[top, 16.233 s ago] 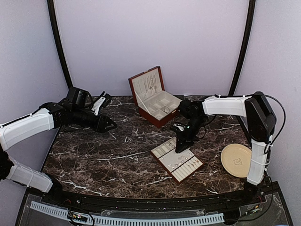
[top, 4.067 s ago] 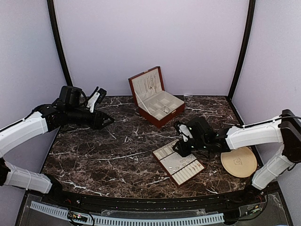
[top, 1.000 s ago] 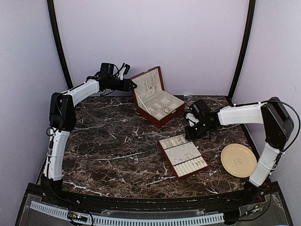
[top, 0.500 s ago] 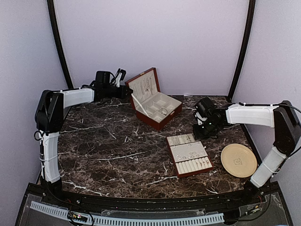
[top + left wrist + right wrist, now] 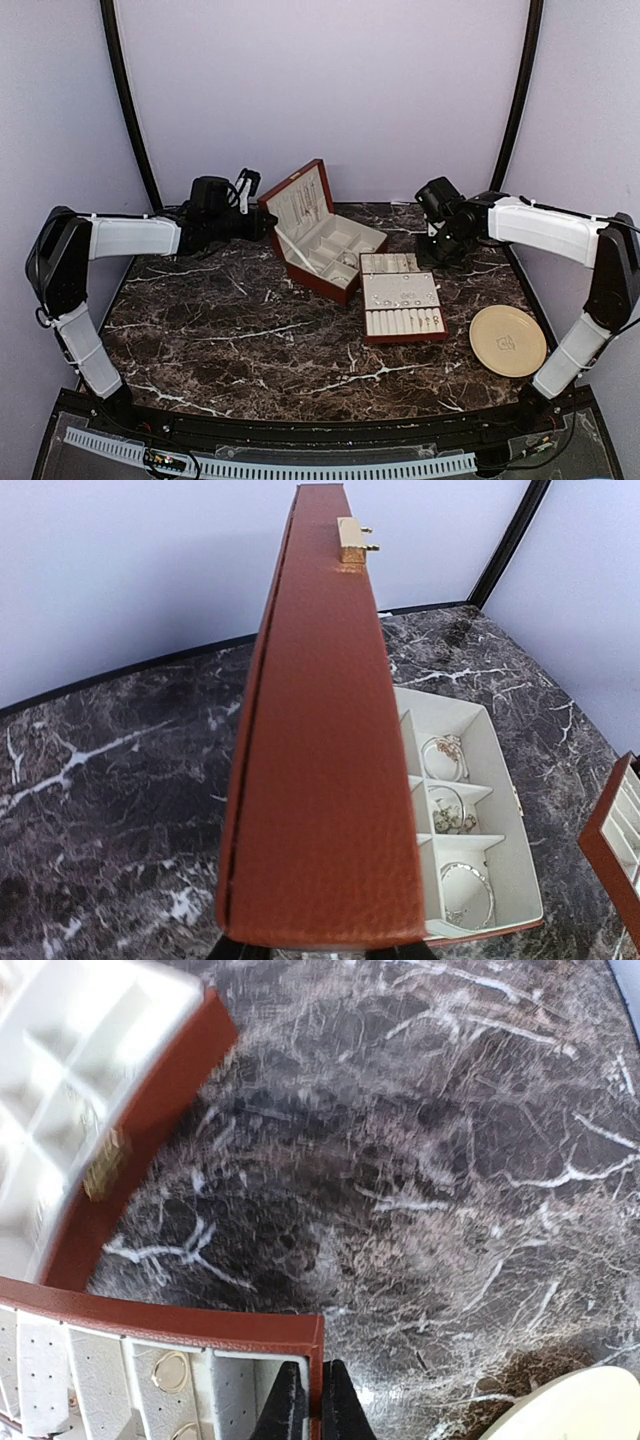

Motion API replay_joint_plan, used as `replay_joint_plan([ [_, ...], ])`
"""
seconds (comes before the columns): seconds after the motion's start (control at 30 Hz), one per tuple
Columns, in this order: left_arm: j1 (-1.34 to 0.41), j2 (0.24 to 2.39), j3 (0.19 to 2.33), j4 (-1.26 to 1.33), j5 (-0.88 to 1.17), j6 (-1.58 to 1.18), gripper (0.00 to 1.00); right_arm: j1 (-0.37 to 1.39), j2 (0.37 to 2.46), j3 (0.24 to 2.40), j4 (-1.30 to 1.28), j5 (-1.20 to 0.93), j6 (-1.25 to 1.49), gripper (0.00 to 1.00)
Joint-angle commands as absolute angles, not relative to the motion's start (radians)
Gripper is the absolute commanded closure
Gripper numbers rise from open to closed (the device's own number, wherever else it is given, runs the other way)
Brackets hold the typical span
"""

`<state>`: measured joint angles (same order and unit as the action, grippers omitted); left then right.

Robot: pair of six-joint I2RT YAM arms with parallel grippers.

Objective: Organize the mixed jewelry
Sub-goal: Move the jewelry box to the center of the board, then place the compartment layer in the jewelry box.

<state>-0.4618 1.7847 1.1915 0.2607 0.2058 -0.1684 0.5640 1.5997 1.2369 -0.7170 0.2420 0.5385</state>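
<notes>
The red-brown wooden box [image 5: 326,281] stands open at the back centre. My left gripper [image 5: 262,222] is shut on the left edge of its upright lid [image 5: 320,740], with one finger on each side. Thin silvery bracelets and small pieces of the mixed jewelry [image 5: 466,891] lie in the box's cream compartments. A flat red-brown tray [image 5: 403,336] with cream slots hangs right of the box and holds small rings [image 5: 172,1370]. My right gripper [image 5: 312,1402] is shut on the tray's far right wall [image 5: 318,1360], beside its corner [image 5: 430,256].
A round beige plate [image 5: 508,340] lies at the front right, its rim [image 5: 590,1410] near the right gripper. Dark marble table [image 5: 220,330] spreads in front of the box and tray. Black frame posts [image 5: 128,100] rise at both back corners.
The right gripper has lifted the tray, carried it back and turned it square beside the box. The left gripper has closed on the lid, and the box has shifted and turned slightly.
</notes>
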Motion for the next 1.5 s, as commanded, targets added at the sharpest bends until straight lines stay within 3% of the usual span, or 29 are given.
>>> replay_joint_plan([
  [0.0, -0.542, 1.615, 1.041, 0.338, 0.165, -0.271, 0.84, 0.56, 1.583, 1.316, -0.751, 0.29, 0.593, 1.0],
  [0.37, -0.774, 1.362, 0.768, 0.314, -0.088, -0.549, 0.82, 0.56, 1.652, 1.386, -0.802, 0.346, 0.671, 1.0],
  [0.5, -0.856, 1.348, 0.74, 0.328, -0.093, -0.621, 0.67, 0.565, 1.67, 1.387, -0.81, 0.365, 0.704, 1.0],
  [0.83, -0.964, 1.353, 0.743, 0.333, -0.051, -0.629, 0.42, 0.586, 1.705, 1.374, -0.782, 0.426, 0.756, 1.0],
  [1.17, -0.966, 1.329, 0.737, 0.31, -0.094, -0.579, 0.33, 0.627, 1.828, 1.477, -0.818, 0.469, 0.836, 1.0],
  [1.47, -0.967, 1.34, 0.74, 0.32, -0.08, -0.569, 0.32, 0.637, 1.931, 1.615, -0.91, 0.544, 0.923, 1.0],
])
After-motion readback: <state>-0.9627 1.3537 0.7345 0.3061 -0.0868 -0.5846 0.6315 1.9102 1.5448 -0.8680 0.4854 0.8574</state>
